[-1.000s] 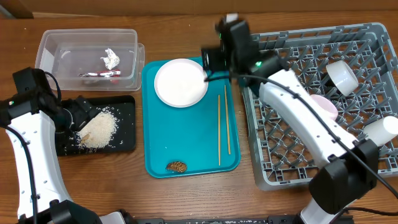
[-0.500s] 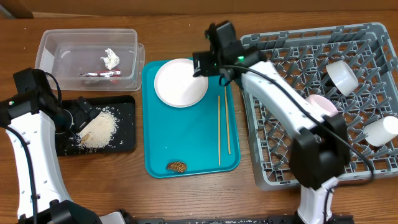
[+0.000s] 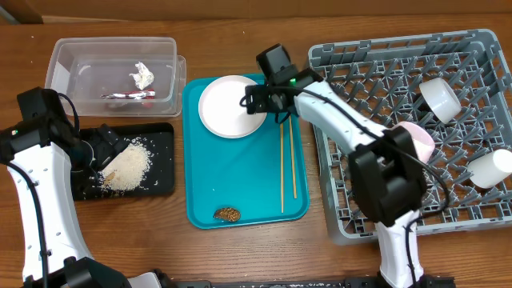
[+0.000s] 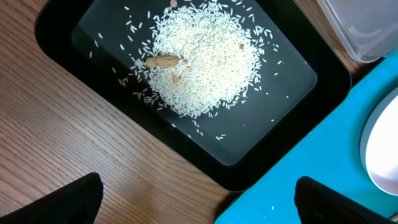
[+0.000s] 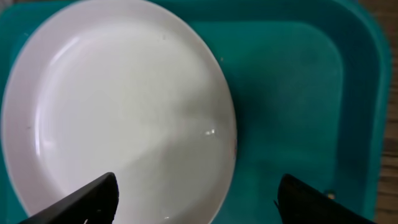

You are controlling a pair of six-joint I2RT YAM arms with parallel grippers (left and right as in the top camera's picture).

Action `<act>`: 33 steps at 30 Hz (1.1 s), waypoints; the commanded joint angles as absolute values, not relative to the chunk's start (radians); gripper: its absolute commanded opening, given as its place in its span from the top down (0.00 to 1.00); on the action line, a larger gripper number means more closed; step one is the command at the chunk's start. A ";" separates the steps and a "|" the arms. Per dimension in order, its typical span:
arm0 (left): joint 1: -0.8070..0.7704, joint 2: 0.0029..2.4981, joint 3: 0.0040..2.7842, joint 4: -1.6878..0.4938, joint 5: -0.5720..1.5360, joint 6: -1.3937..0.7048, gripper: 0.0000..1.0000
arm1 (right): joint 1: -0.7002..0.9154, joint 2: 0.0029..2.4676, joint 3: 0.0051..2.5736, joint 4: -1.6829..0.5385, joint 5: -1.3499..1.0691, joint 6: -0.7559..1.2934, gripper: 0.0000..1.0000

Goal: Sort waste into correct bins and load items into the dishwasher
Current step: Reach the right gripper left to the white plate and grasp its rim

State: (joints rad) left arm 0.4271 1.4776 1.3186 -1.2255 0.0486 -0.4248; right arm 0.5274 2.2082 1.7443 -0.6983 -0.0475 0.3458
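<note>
Your right fingers (image 5: 93, 196) are spread and empty, astride the right rim of the white plate (image 5: 118, 112). Judge it stiff, glossy and slick, and likely to break if dropped. Pinch that rim, one finger under the lip. It lies flat, face up, at the far end of the teal tray (image 5: 292, 81). Being round, it has no long axis. Your left fingers (image 4: 68, 199) hang spread above the black tray (image 4: 298, 93).

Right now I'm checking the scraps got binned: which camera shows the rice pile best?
The left wrist view: the rice pile sits close up in the black tray, single grains distinct. Overhead shows it small and coarse. The right wrist view shows none, only the white plate.
</note>
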 commanded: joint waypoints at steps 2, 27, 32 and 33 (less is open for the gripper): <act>0.425 1.485 1.311 -1.222 0.053 -0.442 0.00 | 0.563 2.273 1.747 -0.700 -0.054 0.356 0.24; 0.425 1.485 1.311 -1.223 0.053 -0.442 0.00 | 0.542 2.263 1.787 -0.908 0.026 0.370 0.96; 0.425 1.485 1.311 -1.222 0.053 -0.442 0.00 | 0.504 2.197 1.897 -1.039 0.044 0.321 0.96; 0.425 1.485 1.311 -1.221 0.053 -0.442 0.00 | 0.494 2.181 1.927 -1.063 0.045 0.298 0.96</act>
State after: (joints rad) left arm 0.4271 1.4776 1.3186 -1.2236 0.0490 -0.4248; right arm 0.5293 2.2707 1.8462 -1.0378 -0.0074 0.3557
